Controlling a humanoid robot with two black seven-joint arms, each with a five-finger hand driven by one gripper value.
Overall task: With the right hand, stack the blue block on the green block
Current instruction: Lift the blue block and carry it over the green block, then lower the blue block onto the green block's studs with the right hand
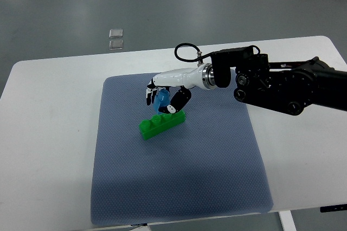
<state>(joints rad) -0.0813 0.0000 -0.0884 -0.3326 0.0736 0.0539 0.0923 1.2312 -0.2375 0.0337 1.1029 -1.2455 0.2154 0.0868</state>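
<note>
Blue block inside right hand fingers (above green block).

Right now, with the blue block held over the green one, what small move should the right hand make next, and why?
Probably lower the right hand a little and press the blue block onto the green block. The fingers hold the blue block just above the studs near the green block's middle, so it looks roughly lined up. Whether it already touches the studs cannot be told from this view.

The right hand, reaching in from the right, has its fingers curled.
</note>
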